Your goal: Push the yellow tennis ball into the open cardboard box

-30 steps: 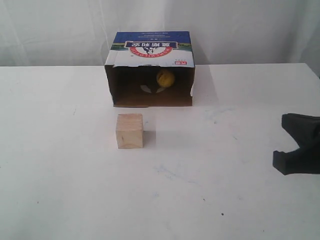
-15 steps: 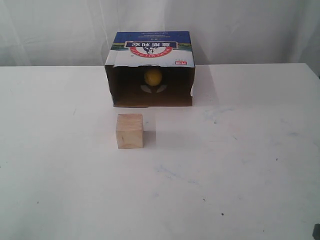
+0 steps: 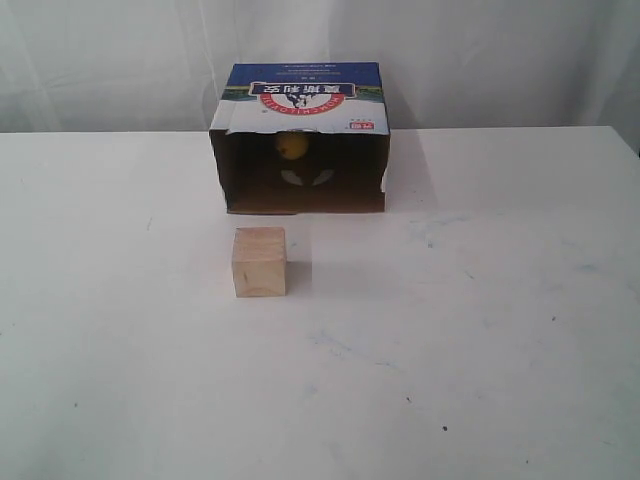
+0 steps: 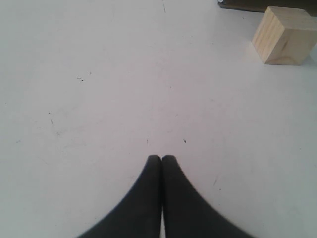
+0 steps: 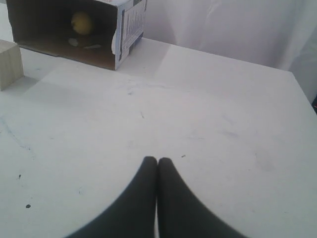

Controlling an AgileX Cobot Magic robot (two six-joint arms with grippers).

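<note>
- Yellow and fuzzy, the tennis ball (image 3: 291,146) sits inside the open cardboard box (image 3: 300,95). We see it deep in the dark interior, just under the top edge of the opening and a little left of its middle.
- From the right wrist view we find the same ball (image 5: 81,22) in shadow toward the back of the box (image 5: 130,22), with a few pale patches on the box floor close by.
- The brown box lies on the white table (image 3: 480,330) with its opening facing the exterior camera. Its upper panel is blue and white with a red-and-white logo, and the characters read upside down.
- A pale wooden cube (image 3: 259,262) stands upright on the table in front of the box, apart from it and below the left part of the opening.
- We see the left gripper (image 4: 161,159) with its two dark fingertips pressed together and nothing between them, over bare table. The cube (image 4: 285,35) stands well away from it.
- The right gripper (image 5: 157,161) is likewise pinched closed on nothing, over bare table. It is well apart from the box, and a corner of the cube (image 5: 9,63) shows at the edge of that view.
</note>
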